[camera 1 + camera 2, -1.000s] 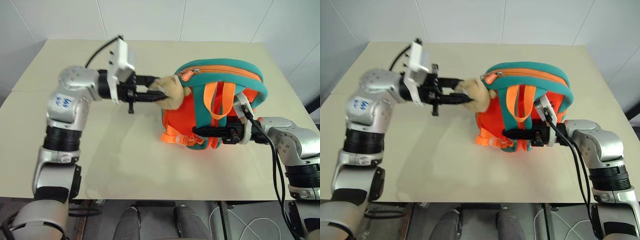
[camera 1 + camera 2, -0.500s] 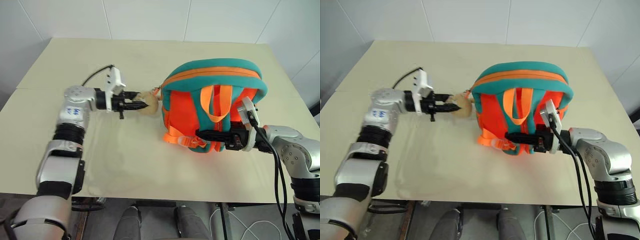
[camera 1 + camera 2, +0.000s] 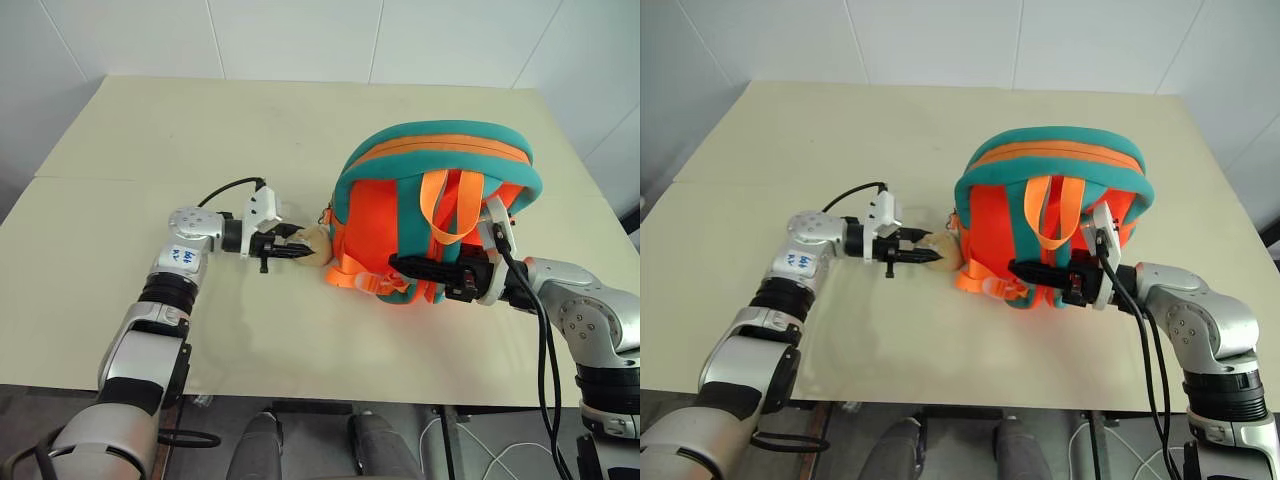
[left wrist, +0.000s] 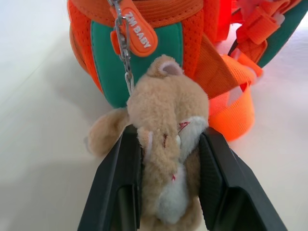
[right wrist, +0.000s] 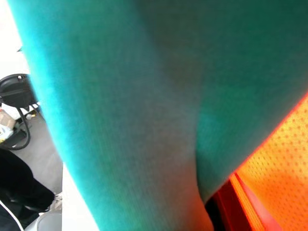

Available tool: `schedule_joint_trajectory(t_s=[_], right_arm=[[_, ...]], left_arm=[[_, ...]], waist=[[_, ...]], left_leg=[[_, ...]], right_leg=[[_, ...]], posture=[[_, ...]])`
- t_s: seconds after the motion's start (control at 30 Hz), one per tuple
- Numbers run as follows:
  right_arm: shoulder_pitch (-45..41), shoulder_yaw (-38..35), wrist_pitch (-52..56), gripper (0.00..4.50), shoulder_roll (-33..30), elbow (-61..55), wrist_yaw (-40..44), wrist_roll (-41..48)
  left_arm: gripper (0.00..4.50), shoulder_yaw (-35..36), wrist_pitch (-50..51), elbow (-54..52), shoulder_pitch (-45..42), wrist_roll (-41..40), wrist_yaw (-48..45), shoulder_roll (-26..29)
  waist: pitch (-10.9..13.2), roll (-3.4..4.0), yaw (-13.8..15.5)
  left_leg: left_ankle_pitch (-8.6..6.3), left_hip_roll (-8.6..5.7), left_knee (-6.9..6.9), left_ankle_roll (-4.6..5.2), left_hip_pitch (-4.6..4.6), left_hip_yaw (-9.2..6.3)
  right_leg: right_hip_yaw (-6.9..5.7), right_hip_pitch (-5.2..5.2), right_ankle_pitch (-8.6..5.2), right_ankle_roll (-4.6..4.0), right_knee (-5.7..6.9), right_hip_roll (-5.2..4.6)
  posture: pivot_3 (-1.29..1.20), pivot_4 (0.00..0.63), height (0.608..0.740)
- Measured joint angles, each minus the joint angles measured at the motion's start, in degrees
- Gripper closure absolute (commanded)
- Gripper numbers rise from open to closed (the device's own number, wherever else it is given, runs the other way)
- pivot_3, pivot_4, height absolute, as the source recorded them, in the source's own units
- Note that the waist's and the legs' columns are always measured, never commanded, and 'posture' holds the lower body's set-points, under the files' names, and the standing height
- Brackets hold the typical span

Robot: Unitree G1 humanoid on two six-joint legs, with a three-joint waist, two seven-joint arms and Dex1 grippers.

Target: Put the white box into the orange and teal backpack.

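an orange and teal backpack (image 3: pixel 430 200) stands upright on a cream table (image 3: pixel 150 130), right of its middle, with its orange-and-teal straps facing the camera. a tan plush toy (image 4: pixel 168 159) hangs by a chain from the backpack's left side, and the left gripper (image 4: pixel 168 192) has its two black fingers (image 4: pixel 120 187) pressed on either side of the toy, grasping it. the right gripper (image 3: pixel 405 265) reaches in low against the backpack's front at the straps; whether it grips anything cannot be told.
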Motion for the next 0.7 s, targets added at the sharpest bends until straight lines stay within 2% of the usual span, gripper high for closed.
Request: schedule_joint_trajectory(t_s=[0.13, 0.27, 0.33, 0.53, 0.7], right_arm=[[1.0, -1.3, -3.6, 2.07, -3.1, -2.1, 0.5, -2.2], [5.6, -4.3, -6.3, 0.67, -9.7, -3.4, 3.5, -3.8], [8.4, -5.8, -7.8, 0.04, -12.3, -3.2, 5.2, -4.9], [12.4, -8.7, -12.9, 0.04, -14.5, 0.9, 8.7, -8.1], [8.0, -9.0, -17.8, 0.04, -14.6, 10.3, 8.9, -11.8]], left_arm=[[1.25, 3.4, 11.6, -13.1, 5.6, -5.4, -2.5, 7.1], [0.03, 6.2, 23.2, -33.1, 18.5, -10.7, -2.8, 14.3], [0.00, 7.4, 27.5, -39.2, 24.0, -12.5, -1.4, 16.2], [0.00, 12.4, 32.1, -47.5, 29.6, -15.8, 2.8, 19.1], [0.00, 12.8, 32.0, -49.8, 32.3, -15.9, 3.1, 20.7]], waist=[[0.0, 0.00, -0.7], [0.0, 0.02, -1.0], [0.0, 0.01, -1.0], [0.0, 0.00, -0.5], [0.0, 0.00, -1.1]], left_leg=[[0.00, 0.04, -0.06, 0.00, -0.01, 0.00], [-0.02, 0.06, -0.17, 0.01, 0.00, 0.01], [-0.02, 0.10, -0.16, 0.01, 0.00, 0.00], [-0.01, 0.06, -0.06, 0.02, 0.38, 0.02], [0.02, 0.04, -0.08, 0.08, 0.46, 0.15]], right_leg=[[0.00, -0.02, -0.01, -0.01, -0.03, 0.01], [0.01, 0.02, -0.05, -0.08, -0.15, -0.03], [-0.02, 0.01, -0.06, -0.10, -0.13, -0.02], [-0.04, 0.50, 0.12, -0.09, -0.34, -0.03], [0.02, 0.72, 0.01, -0.47, -0.71, -0.14]], posture=[[0.00, 0.150, 0.740], [0.00, 0.150, 0.740], [0.00, 0.150, 0.740], [0.00, 0.150, 0.740], [0.00, 0.150, 0.740]])
